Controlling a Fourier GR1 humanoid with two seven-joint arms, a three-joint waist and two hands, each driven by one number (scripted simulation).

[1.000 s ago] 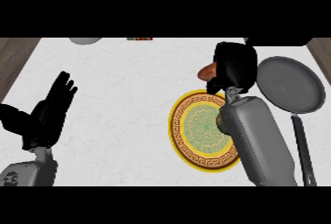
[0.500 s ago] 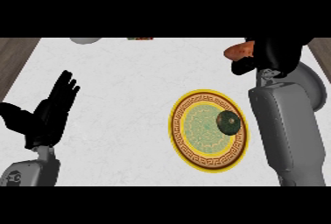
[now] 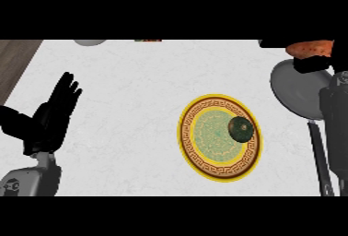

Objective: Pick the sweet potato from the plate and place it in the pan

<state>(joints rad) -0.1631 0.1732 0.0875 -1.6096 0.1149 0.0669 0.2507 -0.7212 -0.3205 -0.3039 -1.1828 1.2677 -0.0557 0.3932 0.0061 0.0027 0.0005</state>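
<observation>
The orange-brown sweet potato (image 3: 309, 48) is held at the top right, above the far rim of the grey pan (image 3: 297, 90). My right hand (image 3: 314, 63) is curled round it from below, and only part of the hand shows by the view's right edge. The yellow patterned plate (image 3: 211, 159) lies at the centre right with a dark green round object (image 3: 240, 128) on its right side. My left hand (image 3: 49, 117) rests open at the left, fingers up.
The pan's dark handle (image 3: 319, 156) runs down along the right edge beside my right forearm (image 3: 336, 110). A grey round object (image 3: 89, 42) and a small dark item (image 3: 147, 40) sit at the counter's far edge. Brown wood shows at the top left corner.
My right hand has carried the sweet potato rightward to above the pan. The forearm swung right, uncovering the plate and the dark green object. The left hand stayed still.
</observation>
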